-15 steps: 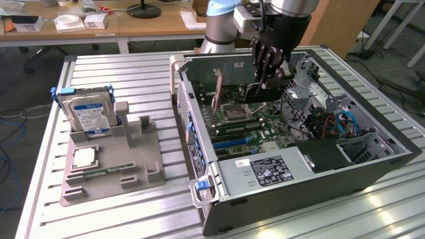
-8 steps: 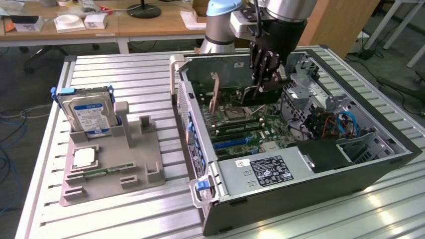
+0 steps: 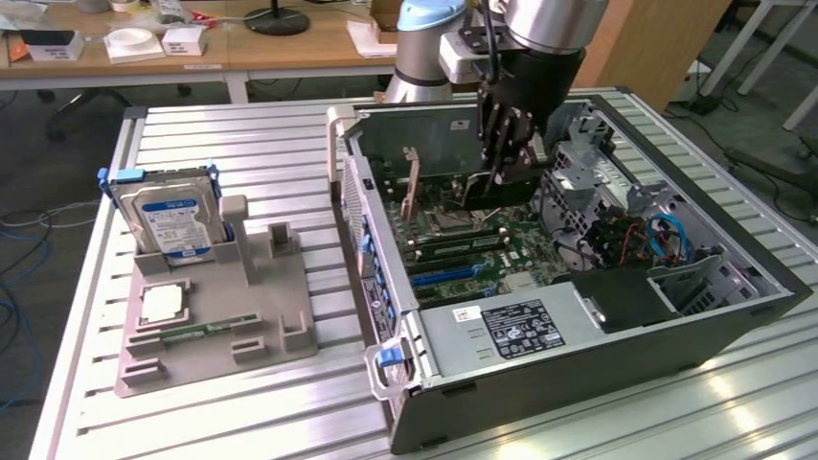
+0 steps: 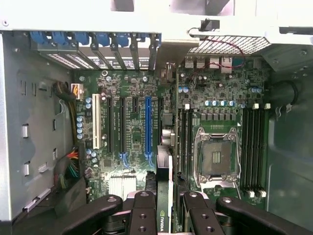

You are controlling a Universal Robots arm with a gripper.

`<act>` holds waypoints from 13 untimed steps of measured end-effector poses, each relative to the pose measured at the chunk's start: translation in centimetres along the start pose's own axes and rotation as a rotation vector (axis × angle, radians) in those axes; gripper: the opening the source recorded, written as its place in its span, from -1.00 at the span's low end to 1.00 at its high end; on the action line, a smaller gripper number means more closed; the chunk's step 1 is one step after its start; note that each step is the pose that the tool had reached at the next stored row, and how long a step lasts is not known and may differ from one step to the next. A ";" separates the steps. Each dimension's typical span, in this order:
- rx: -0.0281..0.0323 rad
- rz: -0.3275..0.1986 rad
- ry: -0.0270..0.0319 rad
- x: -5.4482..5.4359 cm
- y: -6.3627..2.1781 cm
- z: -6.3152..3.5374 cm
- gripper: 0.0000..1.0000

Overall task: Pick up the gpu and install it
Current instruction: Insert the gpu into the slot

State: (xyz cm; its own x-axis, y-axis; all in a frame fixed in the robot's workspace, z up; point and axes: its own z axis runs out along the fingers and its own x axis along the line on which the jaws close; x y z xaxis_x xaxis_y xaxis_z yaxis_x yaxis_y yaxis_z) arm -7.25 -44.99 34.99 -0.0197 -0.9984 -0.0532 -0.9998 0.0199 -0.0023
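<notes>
I held the gpu (image 4: 163,196) edge-on, clamped in the gripper (image 3: 503,182), above the motherboard (image 4: 205,98) inside the open case (image 3: 715,316). The blue slot (image 4: 147,127) lay at about eleven o'clock from the card. Risk, by my judgement: a tilted or offset descent would jam the card edge against neighbouring slots.

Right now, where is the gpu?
The gpu is in the gripper, held edge-on above the motherboard inside the open computer case.

One computer case (image 3: 562,316), one hard drive (image 3: 167,216) at left, one gray holder tray (image 3: 275,331), one card (image 3: 492,192), one claw (image 3: 508,163).
</notes>
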 end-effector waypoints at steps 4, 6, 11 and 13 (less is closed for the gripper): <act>0.0000 0.000 0.0000 0.0 0.03 0.62 -0.47; 0.0000 0.000 0.0000 0.0 0.04 0.87 -0.47; 0.0000 0.000 0.0000 0.1 0.07 1.45 -0.47; -0.0001 0.000 0.0003 0.2 0.15 1.50 -0.47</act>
State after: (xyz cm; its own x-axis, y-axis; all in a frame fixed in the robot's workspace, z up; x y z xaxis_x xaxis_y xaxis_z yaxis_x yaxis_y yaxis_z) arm -7.40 -45.07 33.48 -0.0199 -0.9984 -0.0530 -0.9998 0.0200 -0.0023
